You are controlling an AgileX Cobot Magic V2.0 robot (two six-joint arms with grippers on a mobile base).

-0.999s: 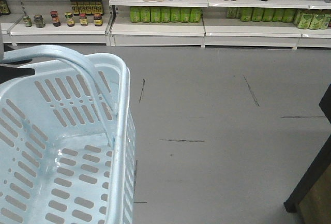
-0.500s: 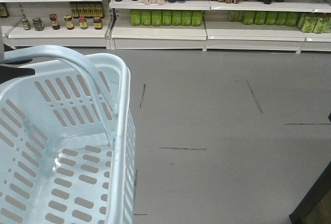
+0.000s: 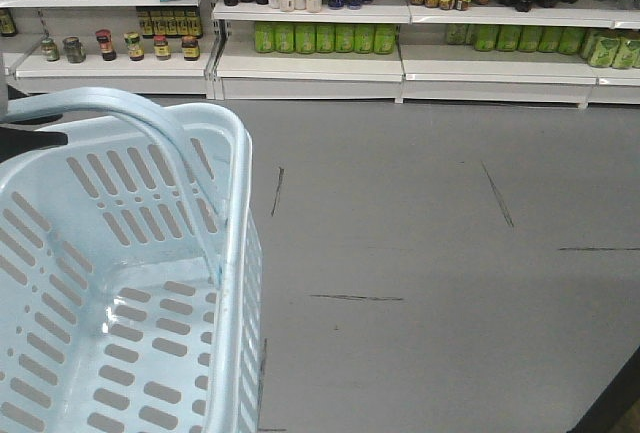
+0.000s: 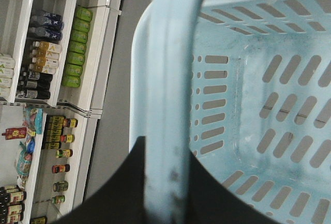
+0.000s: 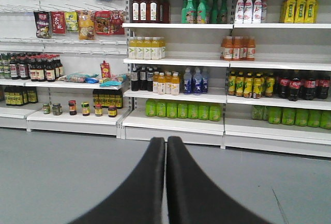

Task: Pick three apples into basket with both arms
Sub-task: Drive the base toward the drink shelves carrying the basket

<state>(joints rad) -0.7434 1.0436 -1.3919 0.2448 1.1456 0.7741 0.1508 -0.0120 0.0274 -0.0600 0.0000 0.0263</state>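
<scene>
The pale blue slotted basket [image 3: 130,283] fills the lower left of the front view, held off the grey floor, and nothing lies in it. Its hoop handle [image 4: 168,79] runs between the two black fingers of my left gripper [image 4: 166,154], which is shut on it. In the right wrist view my right gripper [image 5: 166,142] points at the shelves, its fingers [image 5: 150,182] pressed together with nothing between them. No apples are in view.
White store shelves [image 3: 310,58] with bottles, jars and green cans line the far side of the grey floor [image 3: 430,233]. A dark object's corner [image 3: 618,411] shows at the lower right of the front view.
The front view has shifted: the shelves sit lower and further right in the frame, and the dark object at the lower right has slid almost out of view. The basket keeps its place.
</scene>
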